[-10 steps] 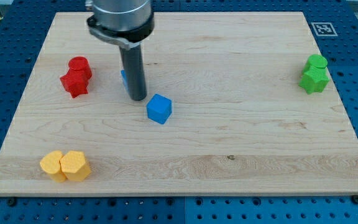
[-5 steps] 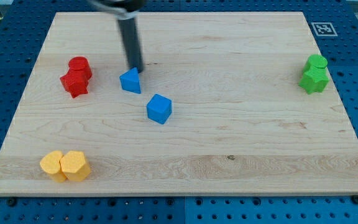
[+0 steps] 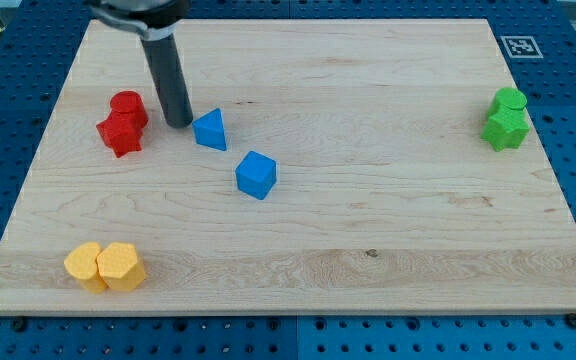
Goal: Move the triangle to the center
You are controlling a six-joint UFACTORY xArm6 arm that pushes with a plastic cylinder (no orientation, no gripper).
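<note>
Wooden counter (image 3: 368, 200) on a blue pegboard carries our work. We have no jaws; our tip (image 3: 178, 124) has shifted left since the last frame and now stands just left of the blue triangle (image 3: 210, 130), between it and the red blocks (image 3: 123, 123). Right of the triangle, past the blue cube (image 3: 256, 174), the counter lies open to the green blocks (image 3: 506, 119); yellow blocks (image 3: 105, 266) sit near left.

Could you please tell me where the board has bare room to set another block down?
Widest free patch: between the blue cube and the green blocks, through the middle and the view's right. Also bare along the bottom, right of the yellow blocks. Crowded at upper left: red blocks, my tip, blue triangle.
</note>
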